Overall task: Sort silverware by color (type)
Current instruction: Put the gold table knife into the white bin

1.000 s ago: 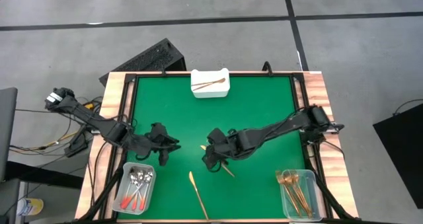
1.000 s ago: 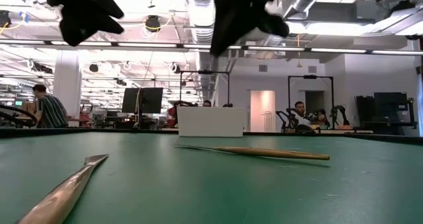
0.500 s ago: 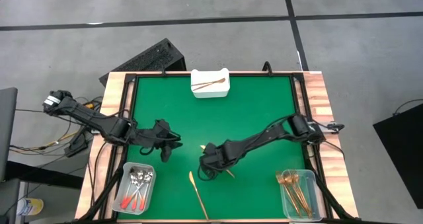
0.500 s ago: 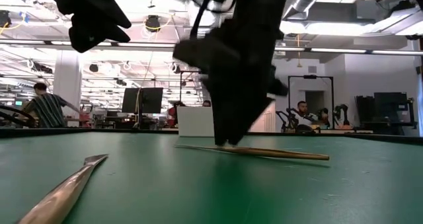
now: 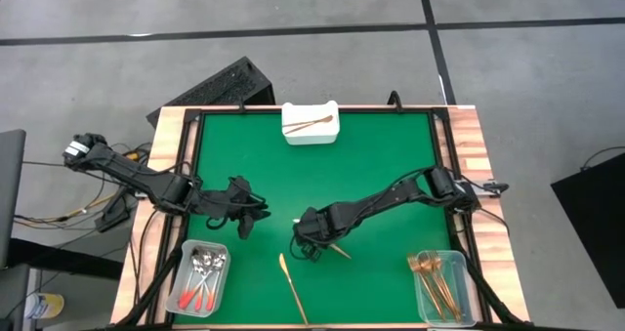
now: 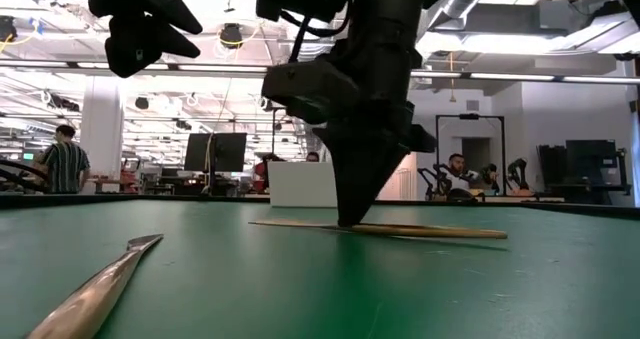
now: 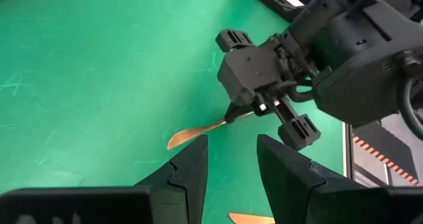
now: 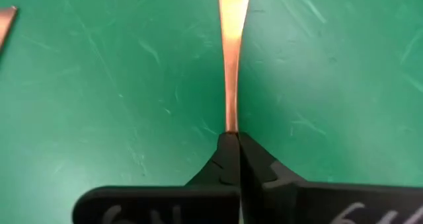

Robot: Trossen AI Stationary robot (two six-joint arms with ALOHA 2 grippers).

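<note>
Right hand (image 5: 306,241) dropped onto the copper utensil (image 8: 231,52)

Its closed fingers touch that piece, lying mid-desk (image 5: 371,155). Left hand (image 5: 252,217) hovers nearby, fingers parted, holding nothing.

Overhead looks straight down on the tabletop (image 5: 312,175); low camera skims level across it; both wrist views share the copper utensil (image 8: 231,59).

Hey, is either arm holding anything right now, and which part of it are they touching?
The right gripper only touches the copper utensil along its slim handle, on the mat. The left gripper hovers open, holding nothing.
</note>
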